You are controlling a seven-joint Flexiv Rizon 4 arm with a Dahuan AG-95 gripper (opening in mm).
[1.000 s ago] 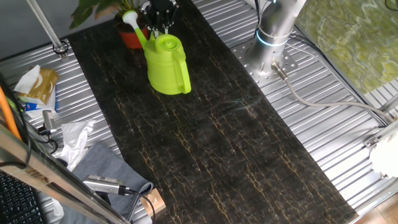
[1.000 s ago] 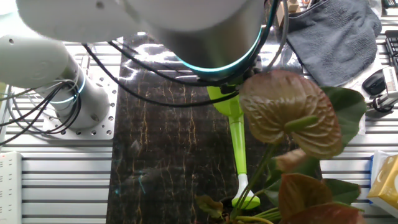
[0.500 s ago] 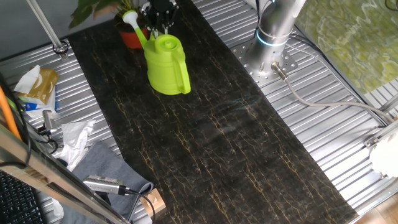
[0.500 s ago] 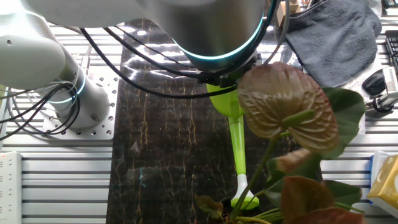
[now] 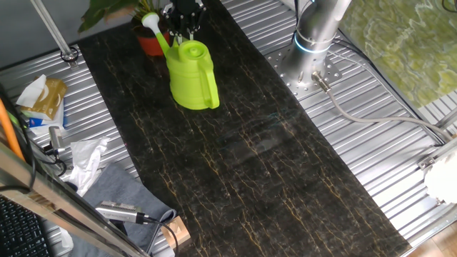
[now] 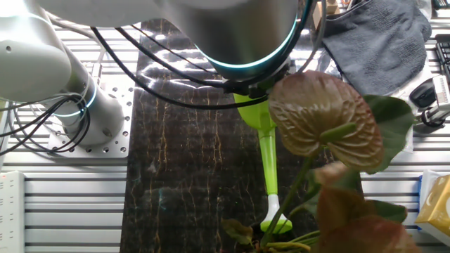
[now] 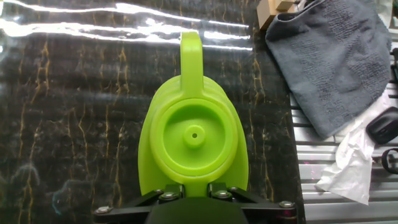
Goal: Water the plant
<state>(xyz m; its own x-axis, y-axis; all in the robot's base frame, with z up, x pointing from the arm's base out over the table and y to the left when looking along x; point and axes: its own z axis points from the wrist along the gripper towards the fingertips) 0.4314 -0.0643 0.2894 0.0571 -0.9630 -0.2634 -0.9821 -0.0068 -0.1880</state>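
The lime-green watering can (image 5: pixel 193 75) is held in the air above the dark marbled strip. Its spout reaches up-left, and the rose (image 5: pixel 150 20) is over the red-orange pot (image 5: pixel 151 44) of the plant (image 6: pixel 323 116). My gripper (image 5: pixel 183 27) comes down at the can's top on the spout side. From the hand view I look straight down on the can (image 7: pixel 193 143): handle away from me, round lid in the middle. The gripper (image 7: pixel 193 190) sits at the bottom edge with green plastic filling the gap between its fingers. The fingertips are hidden behind the can. In the other fixed view the spout (image 6: pixel 269 176) ends beside the plant's stems.
The arm's base (image 5: pixel 314 43) stands on the ribbed metal table to the right of the strip. A grey cloth (image 7: pixel 336 62) and crumpled white paper (image 7: pixel 348 168) lie beside the strip. A metal pole (image 5: pixel 53 28) rises at the far left, with bags and tools along the left edge.
The can and gripper stay where they were. In the other fixed view the arm body shifted slightly and the plant's lower reddish leaves swung up.
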